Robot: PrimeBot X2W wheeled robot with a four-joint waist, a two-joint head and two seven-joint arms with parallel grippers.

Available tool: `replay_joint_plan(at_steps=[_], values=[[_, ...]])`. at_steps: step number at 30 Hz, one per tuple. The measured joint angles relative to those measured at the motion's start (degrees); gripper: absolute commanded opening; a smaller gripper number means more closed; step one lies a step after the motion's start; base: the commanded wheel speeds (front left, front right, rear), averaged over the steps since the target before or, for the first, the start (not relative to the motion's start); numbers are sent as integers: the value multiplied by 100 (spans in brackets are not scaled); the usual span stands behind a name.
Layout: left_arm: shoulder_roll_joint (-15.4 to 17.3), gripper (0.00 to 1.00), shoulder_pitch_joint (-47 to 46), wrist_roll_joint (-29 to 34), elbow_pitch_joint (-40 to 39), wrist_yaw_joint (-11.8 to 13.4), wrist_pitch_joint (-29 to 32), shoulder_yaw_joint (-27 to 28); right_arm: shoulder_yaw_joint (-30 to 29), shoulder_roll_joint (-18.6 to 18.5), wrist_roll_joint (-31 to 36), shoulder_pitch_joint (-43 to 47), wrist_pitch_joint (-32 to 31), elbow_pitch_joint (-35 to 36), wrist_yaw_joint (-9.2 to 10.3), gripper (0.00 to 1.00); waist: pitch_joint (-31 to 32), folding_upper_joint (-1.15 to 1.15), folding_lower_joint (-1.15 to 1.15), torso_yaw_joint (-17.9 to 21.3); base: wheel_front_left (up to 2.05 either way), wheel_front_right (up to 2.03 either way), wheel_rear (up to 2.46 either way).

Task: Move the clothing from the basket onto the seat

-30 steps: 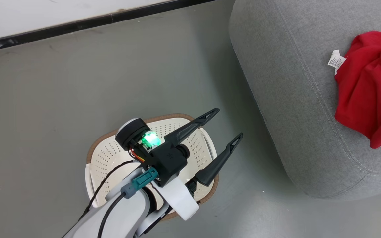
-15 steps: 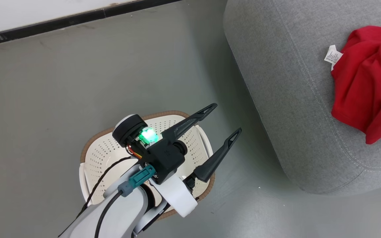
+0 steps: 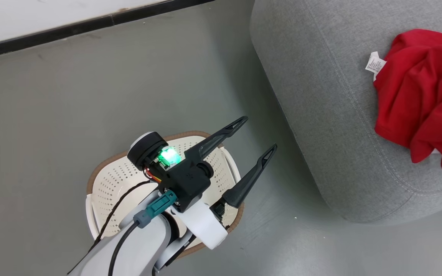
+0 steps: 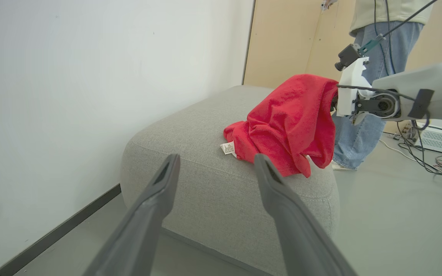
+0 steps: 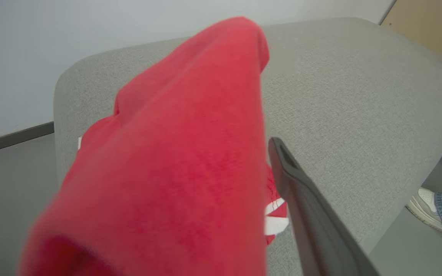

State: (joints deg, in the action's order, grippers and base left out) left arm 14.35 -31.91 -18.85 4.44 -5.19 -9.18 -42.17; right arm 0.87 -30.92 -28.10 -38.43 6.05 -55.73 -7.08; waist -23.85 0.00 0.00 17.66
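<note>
clothing point(image 4: 290, 122) draped over right hand point(image 5: 232, 153), jaws apart, above seat point(image 4: 205, 126) | left hand point(image 3: 258, 134) open over basket point(image 3: 102, 168)

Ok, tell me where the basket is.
In the head view the basket sits on the floor at lower centre-left, beneath the left gripper and left of the seat.

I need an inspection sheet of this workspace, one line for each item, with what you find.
Surface: grey floor, smooth.
Job's things: clothing heaped on seat, one fold draped over right gripper; basket on floor, no cloth seen inside.
Clutter: white box on floor.
Grippers: left gripper open above basket; right gripper's fingers apart.
Cables: cables loose beside white box.
Surroundings: white wall; person in jeans beyond seat.
</note>
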Motion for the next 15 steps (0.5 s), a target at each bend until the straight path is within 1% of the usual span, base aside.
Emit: replay_joint_plan(at_steps=[9, 15], values=[[-12, 100, 1, -9, 70, 15, -94, 14, 246, -18, -299, 242, -24, 236, 0, 100, 75, 0, 0, 127, 0, 0, 0], [-10, 100, 13, -14, 120, 15, -136, 26, 442, -23, -597, 482, -220, 522, 0, 100, 154, 0, 0, 218, 0, 0, 0]])
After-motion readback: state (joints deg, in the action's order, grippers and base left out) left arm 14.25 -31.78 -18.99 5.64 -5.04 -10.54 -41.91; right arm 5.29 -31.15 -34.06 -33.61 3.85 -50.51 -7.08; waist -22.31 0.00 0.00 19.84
